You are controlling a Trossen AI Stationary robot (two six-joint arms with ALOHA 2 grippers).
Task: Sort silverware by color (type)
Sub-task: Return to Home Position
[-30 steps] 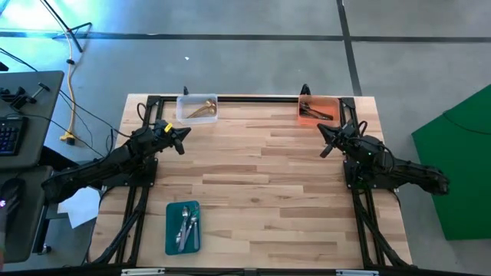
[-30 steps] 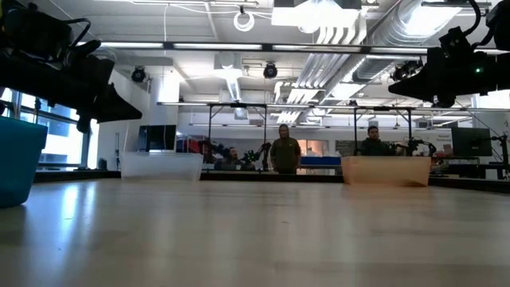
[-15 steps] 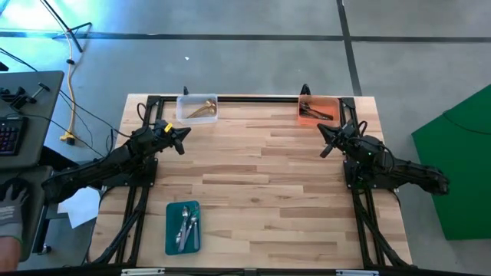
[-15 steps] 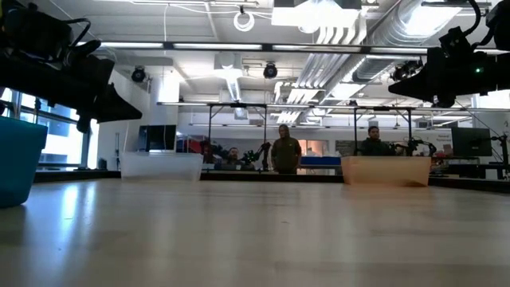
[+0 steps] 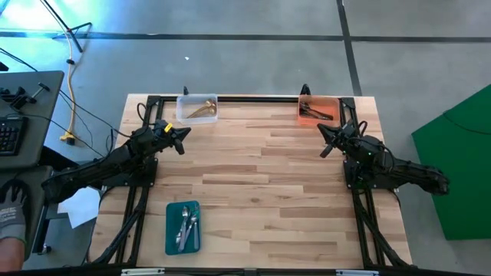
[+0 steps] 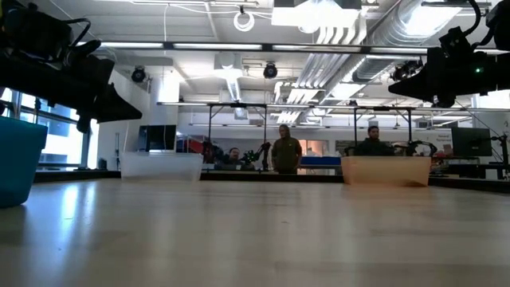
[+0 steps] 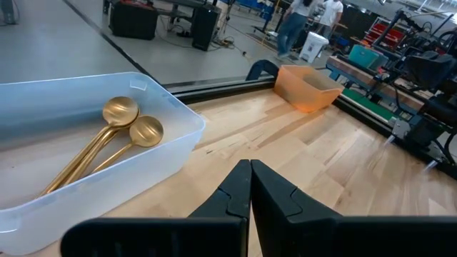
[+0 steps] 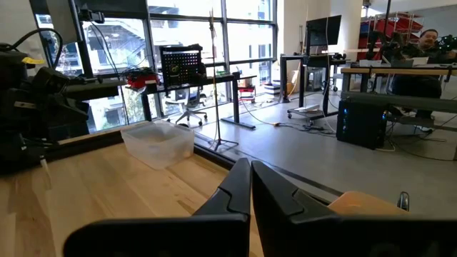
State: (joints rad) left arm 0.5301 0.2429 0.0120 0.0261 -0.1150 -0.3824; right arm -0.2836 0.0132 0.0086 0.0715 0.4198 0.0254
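Observation:
Gold spoons (image 7: 118, 139) lie in the clear tray (image 5: 197, 107) at the table's far left. Dark spoons (image 5: 314, 113) lie in the orange tray (image 5: 317, 109) at the far right. Silver spoons (image 5: 185, 227) lie in the teal tray (image 5: 182, 228) near the near edge. My left gripper (image 5: 182, 135) hovers shut just near-left of the clear tray; its shut fingers also show in the left wrist view (image 7: 250, 187). My right gripper (image 5: 324, 138) hovers shut just on the near side of the orange tray, empty (image 8: 250, 187).
The wooden table top (image 5: 253, 176) between the trays lies bare. A black frame (image 5: 253, 97) runs along the far edge. A person's gloved hand (image 5: 11, 211) shows off the table's left side by a desk. People stand far off in the room (image 6: 283, 154).

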